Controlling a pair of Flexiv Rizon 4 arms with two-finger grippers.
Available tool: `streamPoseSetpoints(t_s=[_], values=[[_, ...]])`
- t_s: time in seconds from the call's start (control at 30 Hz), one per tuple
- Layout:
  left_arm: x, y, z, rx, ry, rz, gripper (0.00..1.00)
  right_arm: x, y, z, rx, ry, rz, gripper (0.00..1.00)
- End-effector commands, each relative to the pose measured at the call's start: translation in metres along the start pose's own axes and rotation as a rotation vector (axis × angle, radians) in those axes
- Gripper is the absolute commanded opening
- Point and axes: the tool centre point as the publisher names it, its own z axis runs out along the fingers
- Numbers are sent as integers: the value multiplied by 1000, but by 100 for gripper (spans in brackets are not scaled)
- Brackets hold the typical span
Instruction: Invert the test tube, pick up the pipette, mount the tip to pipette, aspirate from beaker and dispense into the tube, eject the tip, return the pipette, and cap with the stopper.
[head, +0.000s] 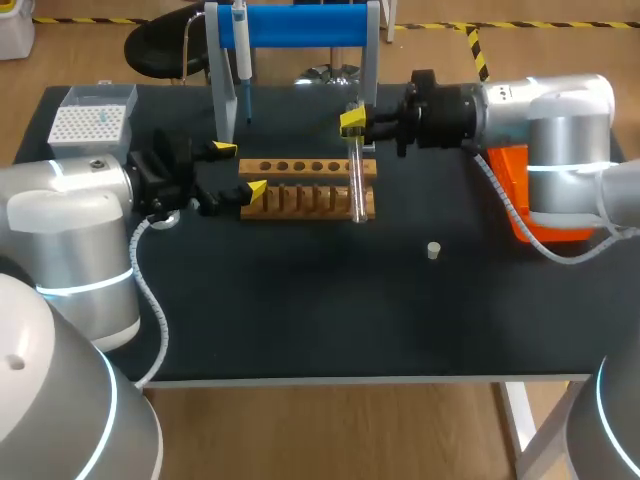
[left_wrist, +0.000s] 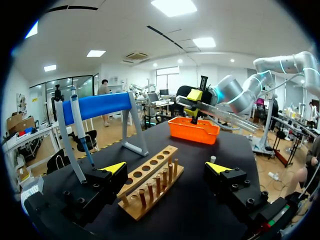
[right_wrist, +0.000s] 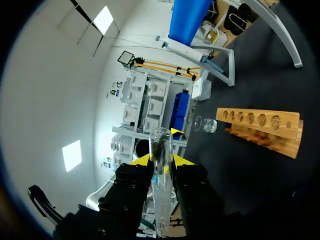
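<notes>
The left arm and right arm are formed of rounded silver-grey cylindrical segments, each ringed by a thin pale-blue luminous band. A white ribbed cable is routed beside each wrist. The left gripper and right gripper are seen as black angular blocks, fastened with round screws and finished with yellow wedge-shaped fingertips.

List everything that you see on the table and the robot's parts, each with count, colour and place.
test tube: 1, clear, near the rack's right end
rack: 1, wooden, middle
pipette: 1, white and blue, hanging on the stand
stand: 1, blue, rear
tip box: 1, white, rear left
bin: 1, orange, right
stopper: 1, pale, right of middle
beaker: 1, clear, left of rack
table: 1, black
left gripper: open, at rack's left end
right gripper: holds test tube
</notes>
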Motion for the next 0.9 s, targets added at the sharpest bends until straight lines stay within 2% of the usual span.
streamPoseSetpoints(t_s=[0.03,0.3,0.9], values=[[1,1,2,3,-6,1,100,-1,2,-1,9,7,18,0],[1,1,2,3,-6,1,100,-7,1,-3,-26,12,143,0],[1,1,2,3,-6,1,100,-8,1,0,-25,26,215,0]])
